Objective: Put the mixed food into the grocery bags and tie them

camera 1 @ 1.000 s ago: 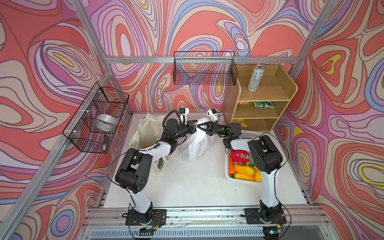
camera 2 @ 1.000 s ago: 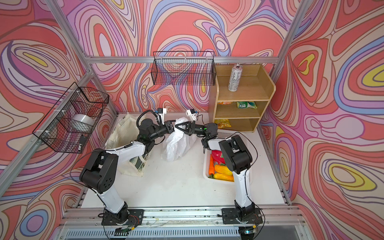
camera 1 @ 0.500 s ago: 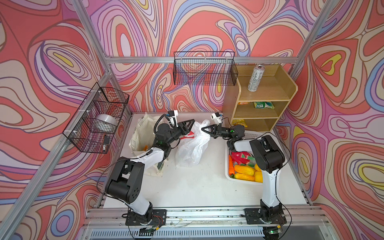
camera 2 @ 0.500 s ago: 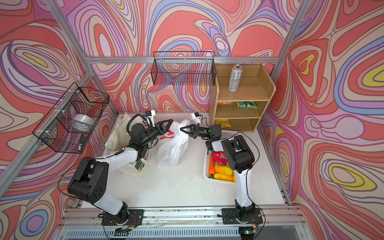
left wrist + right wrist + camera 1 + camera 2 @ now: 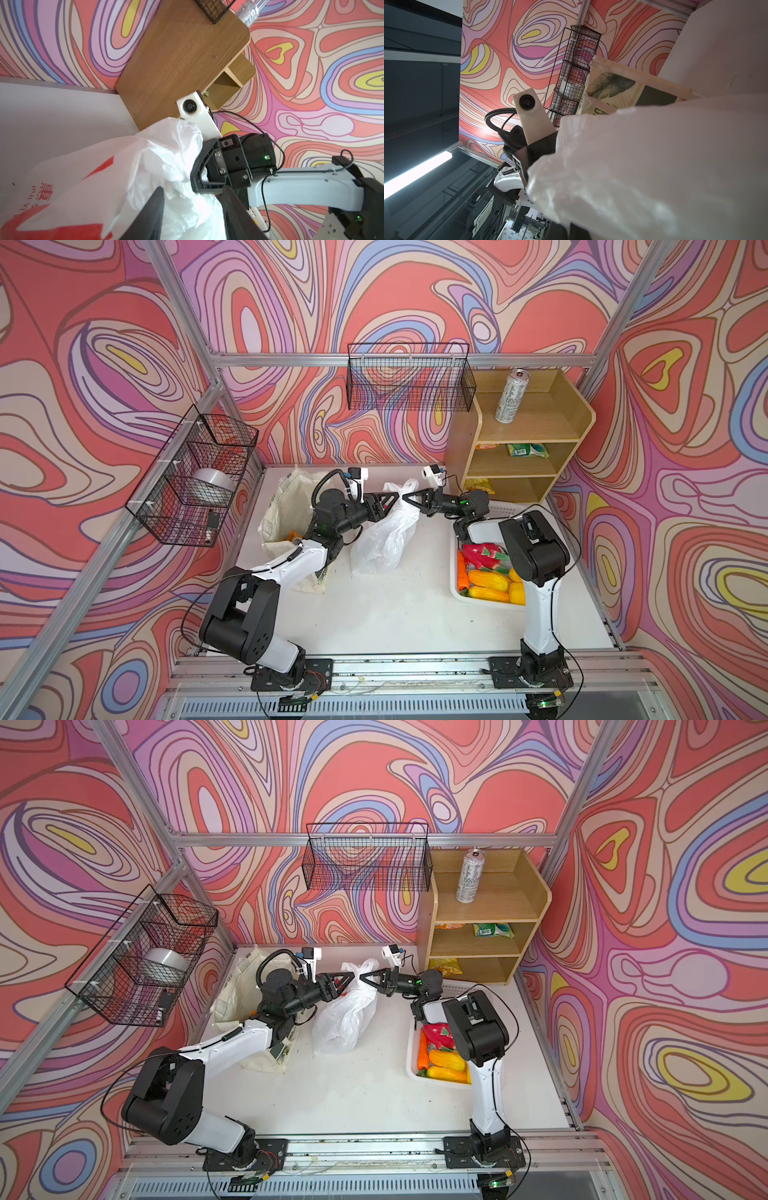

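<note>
The white plastic grocery bag point(image 5: 382, 539) point(image 5: 345, 1019) with red print point(image 5: 93, 176) stands mid-table, its gathered top pulled up. My right gripper point(image 5: 405, 497) point(image 5: 362, 977) point(image 5: 571, 228) is shut on that top, with the film draped over its jaws. Facing it tip to tip, my left gripper point(image 5: 392, 499) point(image 5: 351, 979) point(image 5: 193, 188) is open, its fingers on either side of loose bag plastic without pinching it. The cream canvas tote point(image 5: 286, 506) point(image 5: 237, 986) stands left of the bag. Yellow vegetables point(image 5: 488, 580), a carrot point(image 5: 462, 576) and a dragon fruit point(image 5: 482, 551) lie in the white basket point(image 5: 455, 593).
A wooden shelf point(image 5: 461, 435) at the back right carries a silver can point(image 5: 511, 396) on top and snack packets point(image 5: 527, 450) below. Black wire baskets hang on the back wall point(image 5: 409, 377) and the left wall point(image 5: 195, 477). My right arm stands over the white basket.
My left gripper opened and let go of the bag's top, drew back to the left, then came in again towards the right gripper. The right gripper kept its hold.
</note>
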